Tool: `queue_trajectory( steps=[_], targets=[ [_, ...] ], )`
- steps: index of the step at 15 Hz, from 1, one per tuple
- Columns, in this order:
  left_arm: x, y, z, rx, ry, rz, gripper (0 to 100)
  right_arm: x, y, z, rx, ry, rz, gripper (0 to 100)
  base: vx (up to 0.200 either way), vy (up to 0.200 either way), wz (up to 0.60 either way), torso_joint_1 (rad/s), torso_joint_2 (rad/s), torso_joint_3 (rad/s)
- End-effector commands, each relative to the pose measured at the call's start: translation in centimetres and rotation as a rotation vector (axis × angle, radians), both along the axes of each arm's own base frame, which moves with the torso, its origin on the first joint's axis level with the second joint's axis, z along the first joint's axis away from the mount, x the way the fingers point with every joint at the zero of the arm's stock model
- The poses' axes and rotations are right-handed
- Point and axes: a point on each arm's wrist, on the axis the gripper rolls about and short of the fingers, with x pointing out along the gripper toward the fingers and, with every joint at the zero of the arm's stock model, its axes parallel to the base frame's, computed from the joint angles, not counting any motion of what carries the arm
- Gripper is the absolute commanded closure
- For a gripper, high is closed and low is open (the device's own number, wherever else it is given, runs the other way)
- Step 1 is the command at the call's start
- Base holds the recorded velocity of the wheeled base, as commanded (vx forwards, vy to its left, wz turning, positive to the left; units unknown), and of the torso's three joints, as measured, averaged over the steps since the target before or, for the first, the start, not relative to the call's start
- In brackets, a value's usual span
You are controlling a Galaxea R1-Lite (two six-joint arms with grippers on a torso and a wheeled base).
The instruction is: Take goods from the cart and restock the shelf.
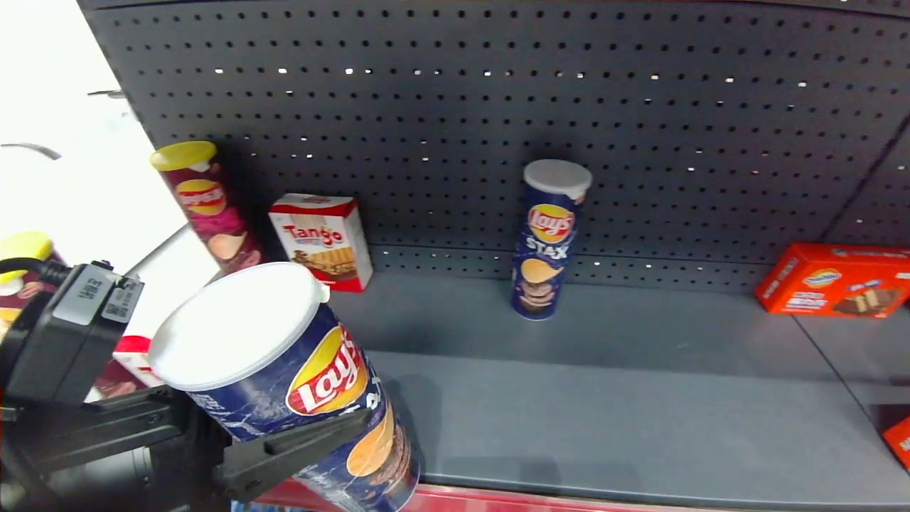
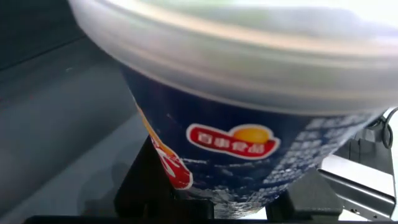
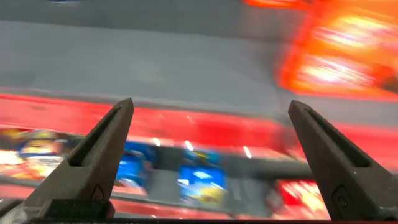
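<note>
At the lower left of the head view the left gripper [image 1: 284, 437] clamps a blue can [image 1: 270, 355], tilted, over the front edge of the shelf [image 1: 604, 405]. A second blue can [image 1: 546, 242] stands upright mid-frame, near the back panel. The right gripper [image 3: 208, 149] gapes wide, holding nothing.

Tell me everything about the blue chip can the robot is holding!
The blue chip can is a dark-blue tube, cardboard-looking, with a white plastic lid snapped on and a red-and-yellow logo above pictured chips. It is tilted, lid leaning toward the robot's left. The left gripper is clamped around its middle, holding it at the front left edge of the grey shelf.
</note>
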Motion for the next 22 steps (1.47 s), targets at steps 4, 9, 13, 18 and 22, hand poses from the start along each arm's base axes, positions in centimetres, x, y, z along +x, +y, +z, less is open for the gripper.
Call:
queue_trajectory(
  steps=[4,9,13,18,22],
  targets=[
    [0.0,0.1,-0.4,0.008,0.014,0.008,100,0.0,0.0,0.0,0.001,-0.002,0.002,0,0.000,0.000,0.00,0.000,0.00,0.000],
    [-0.3,0.3,-0.1,-0.001,-0.002,0.008,100,0.0,0.0,0.0,-0.001,-0.002,0.002,0,0.000,0.000,0.00,0.000,0.00,0.000],
    [-0.6,0.4,-0.1,0.012,-0.034,0.000,100,0.0,0.0,0.0,-0.004,0.001,0.002,0,0.000,0.000,0.00,0.000,0.00,0.000],
    [-0.6,0.6,-1.2,0.057,-0.036,0.013,100,2.5,0.1,9.1,0.032,0.019,0.092,0,0.000,0.000,0.00,0.000,0.00,0.000],
    [-0.8,0.7,-1.0,0.050,-0.047,0.020,100,5.6,0.5,11.9,0.038,0.064,0.189,0,0.000,0.000,0.00,0.000,0.00,0.000]
  ],
)
